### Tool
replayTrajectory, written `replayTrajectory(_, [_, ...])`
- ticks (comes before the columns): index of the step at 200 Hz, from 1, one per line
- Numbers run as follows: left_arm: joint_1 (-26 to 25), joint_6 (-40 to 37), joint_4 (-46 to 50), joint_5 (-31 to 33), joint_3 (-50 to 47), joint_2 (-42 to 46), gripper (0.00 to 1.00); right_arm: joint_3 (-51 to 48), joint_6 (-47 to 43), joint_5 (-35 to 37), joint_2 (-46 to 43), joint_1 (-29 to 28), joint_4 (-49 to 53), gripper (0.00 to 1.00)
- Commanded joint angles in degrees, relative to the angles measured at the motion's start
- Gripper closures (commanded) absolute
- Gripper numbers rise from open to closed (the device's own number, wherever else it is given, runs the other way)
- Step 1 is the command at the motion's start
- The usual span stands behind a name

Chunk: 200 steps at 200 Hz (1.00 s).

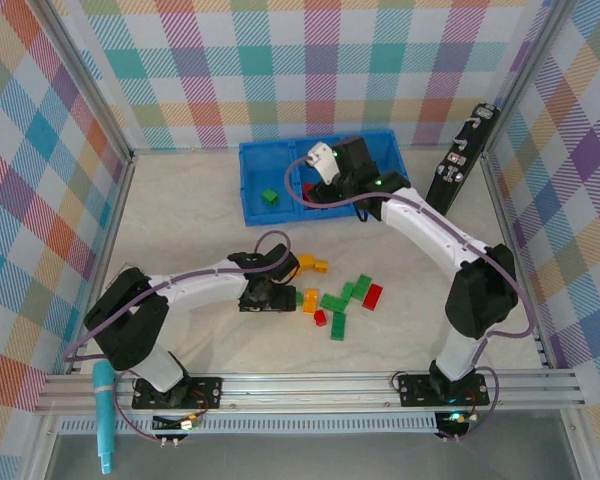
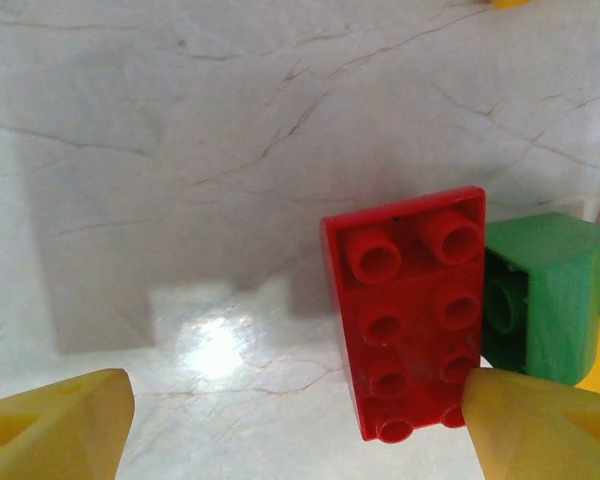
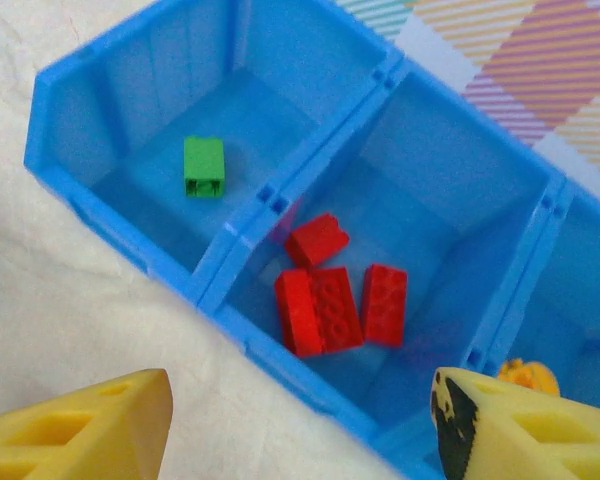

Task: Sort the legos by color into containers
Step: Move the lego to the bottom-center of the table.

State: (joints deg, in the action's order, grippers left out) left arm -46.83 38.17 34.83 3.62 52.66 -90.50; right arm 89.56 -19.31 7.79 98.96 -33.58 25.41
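My left gripper (image 2: 295,420) is open low over the table, its right fingertip (image 2: 540,425) at the corner of a red lego (image 2: 410,310) with a green lego (image 2: 535,295) beside it. From above, that gripper (image 1: 285,297) sits at the left end of the loose legos (image 1: 335,300), which are red, green and orange. My right gripper (image 3: 300,425) hangs open and empty over the front wall of the blue tray (image 3: 270,195). The left container holds one green lego (image 3: 204,166). Three red legos (image 3: 330,290) lie in the middle container, and an orange one (image 3: 528,375) in the right.
The tray (image 1: 280,146) stands at the back centre, with my right gripper (image 1: 330,180) above it. A long black device (image 1: 460,160) leans at the right wall. Aluminium rails frame the table. Bare tabletop lies to the left and front.
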Motion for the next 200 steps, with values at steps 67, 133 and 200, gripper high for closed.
replayTrajectory(67, [-1.04,-0.25,-3.35,-1.96,1.01,-6.58,0.30,-13.52,6.33,-2.83,-4.24,-0.39,5.09,0.30])
replayTrajectory(133, [-0.81,0.04,-5.98,-3.07,0.42,-9.28,0.69,-14.68,6.61,-0.99,-5.88,-0.42,5.59,0.29])
replayTrajectory(200, [-0.79,-0.96,-1.18,-0.82,1.58,-6.73,0.79,-15.53,6.90,0.06,-7.11,-0.39,5.20,0.29])
